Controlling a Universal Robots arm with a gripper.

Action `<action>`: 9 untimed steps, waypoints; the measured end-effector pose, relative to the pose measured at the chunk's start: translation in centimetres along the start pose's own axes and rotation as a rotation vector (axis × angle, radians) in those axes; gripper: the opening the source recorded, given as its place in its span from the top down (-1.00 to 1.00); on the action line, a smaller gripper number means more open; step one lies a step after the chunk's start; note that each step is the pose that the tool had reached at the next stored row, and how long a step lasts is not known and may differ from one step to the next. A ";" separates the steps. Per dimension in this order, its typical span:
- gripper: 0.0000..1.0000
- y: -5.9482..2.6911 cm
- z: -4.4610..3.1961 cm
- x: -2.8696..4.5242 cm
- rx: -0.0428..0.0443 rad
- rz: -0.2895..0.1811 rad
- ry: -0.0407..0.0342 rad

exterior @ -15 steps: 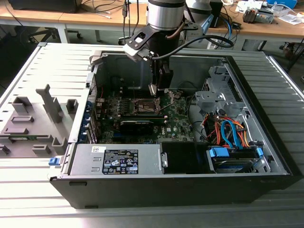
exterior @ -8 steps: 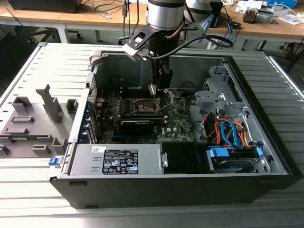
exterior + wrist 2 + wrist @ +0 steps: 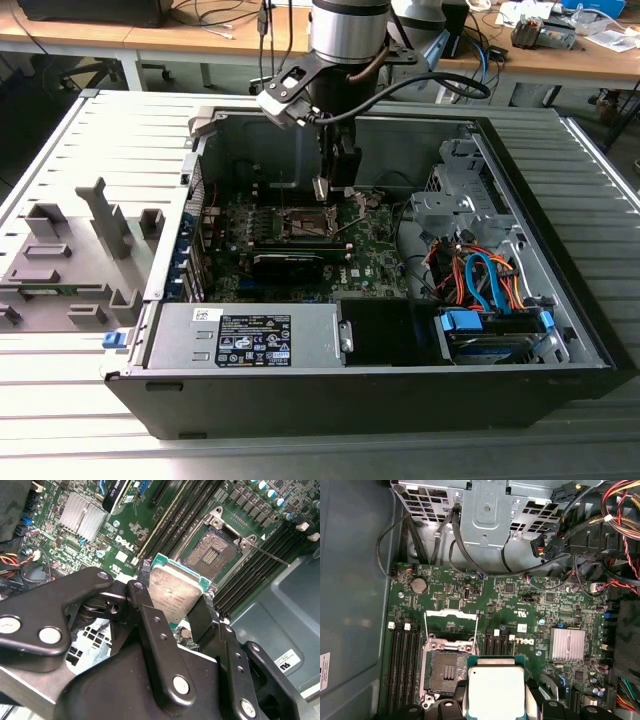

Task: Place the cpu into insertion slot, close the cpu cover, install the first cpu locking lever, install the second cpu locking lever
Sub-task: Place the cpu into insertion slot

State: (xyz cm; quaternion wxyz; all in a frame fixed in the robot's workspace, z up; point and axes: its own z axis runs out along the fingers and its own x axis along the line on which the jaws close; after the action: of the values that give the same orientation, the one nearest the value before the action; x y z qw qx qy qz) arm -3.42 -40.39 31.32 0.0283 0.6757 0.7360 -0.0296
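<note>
Gripper (image 3: 176, 587) pinching the cpu (image 3: 496, 690) by two opposite edges, held over the board just beside the bare slot (image 3: 447, 672); cover (image 3: 451, 613) stands open. Keep the chip level and square its corners to the slot's rim as you seat it.

Shows a silver-grey cylindrical arm (image 3: 348, 30) with a black band below, a pale camera housing (image 3: 285, 100) bracketed on, and a black cable (image 3: 420, 82) looping out. Ends in a matte black gripper (image 3: 175, 587) of flat jointed links (image 3: 75, 600), pinned by round silver rivets (image 3: 181, 683), dotted with small holes.
</note>
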 end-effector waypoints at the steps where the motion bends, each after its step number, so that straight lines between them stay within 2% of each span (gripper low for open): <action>1: -0.08 0.00 0.00 0.00 0.0001 0.001 -0.0003; 9: -0.08 0.00 0.00 0.00 0.0016 0.015 -0.0039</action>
State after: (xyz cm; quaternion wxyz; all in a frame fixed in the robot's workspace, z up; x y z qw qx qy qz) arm -3.42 -40.38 31.32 0.0294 0.6814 0.7307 -0.0313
